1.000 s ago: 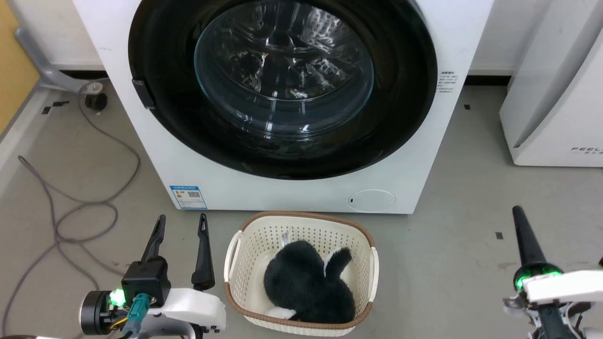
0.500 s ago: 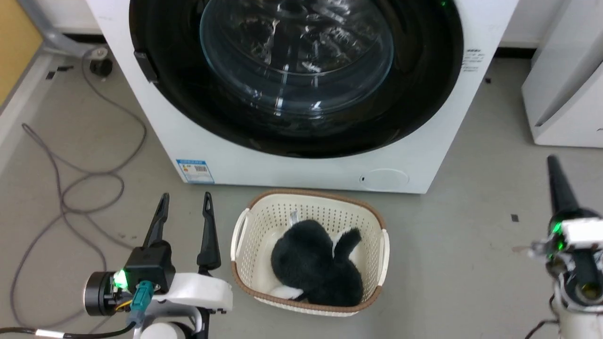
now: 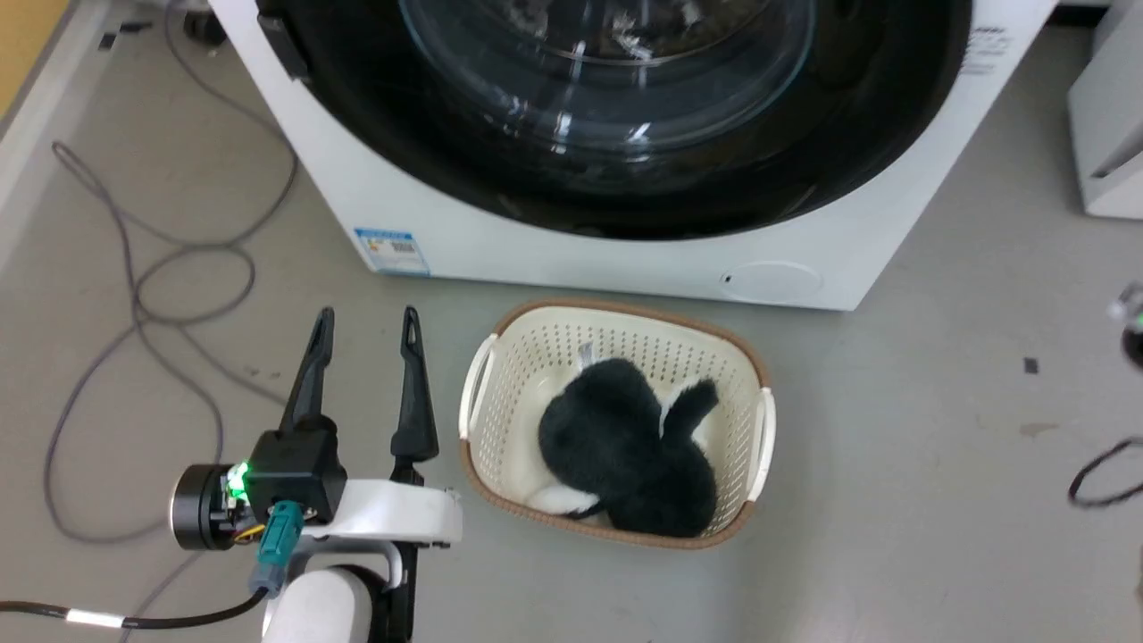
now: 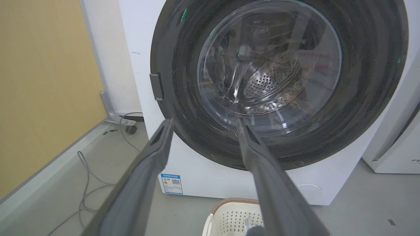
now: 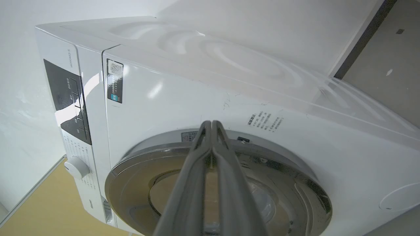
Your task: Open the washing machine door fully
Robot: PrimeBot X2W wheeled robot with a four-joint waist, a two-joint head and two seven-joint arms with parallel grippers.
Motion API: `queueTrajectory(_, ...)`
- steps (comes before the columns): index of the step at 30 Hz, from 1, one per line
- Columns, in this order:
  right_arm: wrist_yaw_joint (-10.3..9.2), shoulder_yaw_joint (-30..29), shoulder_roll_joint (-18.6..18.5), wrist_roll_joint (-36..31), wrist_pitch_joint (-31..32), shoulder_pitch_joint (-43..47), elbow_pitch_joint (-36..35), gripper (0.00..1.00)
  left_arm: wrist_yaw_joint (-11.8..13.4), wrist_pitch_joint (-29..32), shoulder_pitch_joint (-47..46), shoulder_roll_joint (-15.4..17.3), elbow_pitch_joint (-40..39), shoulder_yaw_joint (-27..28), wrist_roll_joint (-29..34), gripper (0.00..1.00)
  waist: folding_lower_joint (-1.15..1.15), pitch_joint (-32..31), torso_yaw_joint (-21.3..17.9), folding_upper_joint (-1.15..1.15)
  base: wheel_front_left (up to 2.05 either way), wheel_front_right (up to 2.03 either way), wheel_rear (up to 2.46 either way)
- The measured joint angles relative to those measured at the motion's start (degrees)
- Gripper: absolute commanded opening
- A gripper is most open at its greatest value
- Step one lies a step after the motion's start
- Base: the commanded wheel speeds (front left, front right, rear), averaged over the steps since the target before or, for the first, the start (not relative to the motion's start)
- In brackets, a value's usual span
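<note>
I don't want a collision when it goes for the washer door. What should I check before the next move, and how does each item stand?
1. Washing machine door slightly ajar: ok as a starting state.
2. Left tool open: ok.
3. Right tool open for a grip: not ok, fingers shut together.
4. Door swing clears the basket standing just in front: cannot tell.
5. Floor cable apart from the left tool: ok.
</note>
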Motion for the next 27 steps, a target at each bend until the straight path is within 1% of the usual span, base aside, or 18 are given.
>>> queueTrajectory(6,0.0,0.8,-3.2,1.5,0.1,-7.6,4.9,0.0,1.3,-0.7,-1.7,0.0,-0.6,-1.1,-0.9,1.0,0.0,3.0,1.6,0.0,0.0,0.0,0.0)
queueTrajectory(11,0.0,3.0,-5.6,1.7,0.5,-13.7,9.2,0.0,2.2,-1.2,-2.9,0.0,-1.2,-2.1,-1.4,1.0,0.0,5.6,2.9,0.0,0.0,0.0,0.0)
queueTrajectory(16,0.0,5.0,-7.3,2.4,0.8,-19.8,12.7,0.0,3.0,-1.9,-4.4,0.0,-1.8,-2.9,-1.8,1.0,0.0,8.3,4.1,0.0,0.0,0.0,0.0)
queueTrajectory(23,0.0,7.8,-8.3,5.6,5.0,-25.8,15.7,0.0,4.3,-2.7,-6.0,0.0,-2.1,-4.3,-2.4,1.0,0.0,11.3,5.7,0.0,0.0,0.0,0.0)
queueTrajectory(25,0.02,8.6,-8.5,6.5,6.5,-26.3,16.3,0.0,4.6,-3.0,-6.4,0.0,-2.1,-4.8,-2.6,1.0,0.0,11.9,6.1,0.0,0.0,0.0,0.0)
queueTrajectory(27,0.11,9.1,-9.5,7.8,8.4,-26.4,16.7,0.0,4.9,-3.2,-6.4,0.0,-2.1,-5.3,-2.9,1.0,-0.01,12.4,6.5,0.0,0.0,0.0,0.0)
